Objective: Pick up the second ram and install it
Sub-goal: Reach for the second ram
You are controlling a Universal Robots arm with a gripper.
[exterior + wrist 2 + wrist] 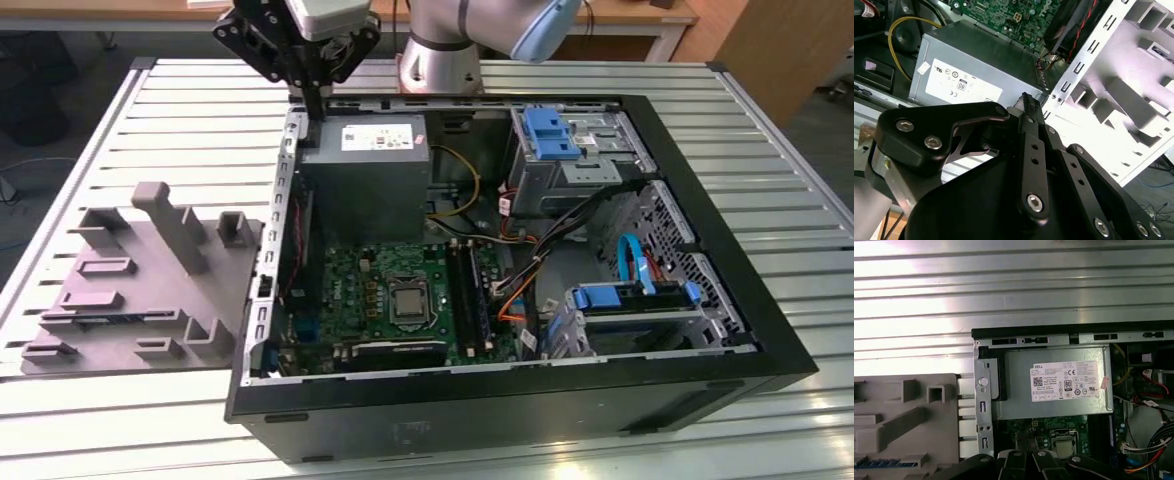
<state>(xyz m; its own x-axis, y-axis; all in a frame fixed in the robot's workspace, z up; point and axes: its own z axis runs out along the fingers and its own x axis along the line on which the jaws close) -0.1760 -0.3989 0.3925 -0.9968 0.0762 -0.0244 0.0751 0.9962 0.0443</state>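
One computer case (534, 405), one power supply (363, 170), one grey holder (120, 290), one blue ram stick (884, 462), one gripper (310, 95)

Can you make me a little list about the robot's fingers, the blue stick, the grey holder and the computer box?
fingers: shut, nothing seen between them, above a corner of the computer case, beside the power supply
memory stick: blue, lying in the grey holder
holder: on the table, at the exterior view's left of the case
computer case: open, green board showing
job so far: stick not picked up
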